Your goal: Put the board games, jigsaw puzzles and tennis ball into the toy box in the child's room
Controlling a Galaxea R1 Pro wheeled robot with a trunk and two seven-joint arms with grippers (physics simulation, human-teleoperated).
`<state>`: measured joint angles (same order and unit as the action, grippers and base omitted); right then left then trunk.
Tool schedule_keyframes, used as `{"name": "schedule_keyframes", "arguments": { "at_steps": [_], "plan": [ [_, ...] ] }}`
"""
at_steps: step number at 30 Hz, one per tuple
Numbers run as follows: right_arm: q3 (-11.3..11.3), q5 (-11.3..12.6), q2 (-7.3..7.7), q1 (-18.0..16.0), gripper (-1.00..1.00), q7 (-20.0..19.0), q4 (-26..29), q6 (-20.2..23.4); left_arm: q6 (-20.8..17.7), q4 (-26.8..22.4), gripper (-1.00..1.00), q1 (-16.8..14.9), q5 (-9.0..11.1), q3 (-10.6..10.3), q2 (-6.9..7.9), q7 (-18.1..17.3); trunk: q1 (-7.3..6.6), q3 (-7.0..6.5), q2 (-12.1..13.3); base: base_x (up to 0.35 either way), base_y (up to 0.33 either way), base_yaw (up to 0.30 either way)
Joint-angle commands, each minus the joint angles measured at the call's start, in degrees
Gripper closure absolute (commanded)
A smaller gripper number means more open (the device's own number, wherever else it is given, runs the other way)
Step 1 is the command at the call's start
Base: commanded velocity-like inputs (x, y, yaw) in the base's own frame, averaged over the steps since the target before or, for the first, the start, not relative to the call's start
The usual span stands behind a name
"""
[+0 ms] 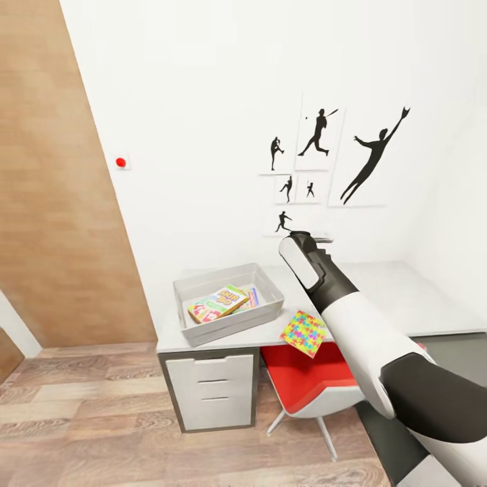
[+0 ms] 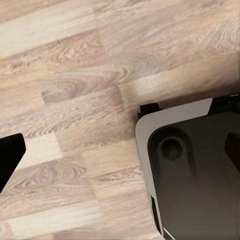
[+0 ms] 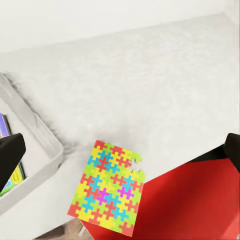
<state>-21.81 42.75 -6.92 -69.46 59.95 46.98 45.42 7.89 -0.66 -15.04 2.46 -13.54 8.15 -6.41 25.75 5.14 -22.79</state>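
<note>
Just beside the toy box (image 1: 226,301), a jigsaw puzzle (image 3: 109,187) is hanging over the worktop (image 3: 150,100) edge above the red chair (image 3: 200,200); the right hand (image 3: 120,150) is hovering spread open, so a clumsy nudge could be tipping it off.

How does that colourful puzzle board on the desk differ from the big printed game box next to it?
The jigsaw puzzle lies loose on the table, one corner hanging over the front edge above the red chair; the Skip-Bo box sits inside the toy box. The puzzle is a thin board of interlocking coloured pieces; the box is thicker and carries printed lettering. Both are flat, rectangular and brightly coloured.
</note>
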Motion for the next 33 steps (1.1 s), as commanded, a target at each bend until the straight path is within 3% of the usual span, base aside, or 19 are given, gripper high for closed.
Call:
{"name": "schedule_keyframes", "arguments": {
  "at_steps": [1,7,15,27,33],
  "plan": [
    [-0.2,0.5,0.43,-0.1,-1.0,0.5,0.0,0.3,0.2,0.0,-1.0,0.0,0.3,-0.3,0.02,-0.2,0.03,0.13,-0.1,-0.038,0.057,0.0],
    [0.0,0.6,3.56,0.5,-1.0,0.5,0.5,0.1,0.2,0.0,-1.0,0.0,0.2,-0.3,0.03,-0.2,0.03,0.13,-0.1,-0.011,0.017,0.0],
    [0.0,0.9,8.76,2.6,-1.0,0.5,6.0,0.5,0.2,0.0,-1.0,0.0,0.2,-0.3,0.01,-0.2,0.03,0.13,-0.1,-0.001,0.001,0.0],
    [1.0,1.1,11.89,5.7,-1.0,0.6,7.0,0.2,0.3,0.0,-1.0,-0.1,0.2,-0.3,-0.05,-0.2,0.03,0.13,-0.1,0.037,0.095,0.0],
    [1.2,1.2,12.34,5.8,-1.0,0.4,6.8,0.1,0.3,0.0,-1.0,0.0,0.2,-0.4,-0.06,-0.2,0.03,0.13,-0.1,0.005,0.021,0.0]
  ]
}}
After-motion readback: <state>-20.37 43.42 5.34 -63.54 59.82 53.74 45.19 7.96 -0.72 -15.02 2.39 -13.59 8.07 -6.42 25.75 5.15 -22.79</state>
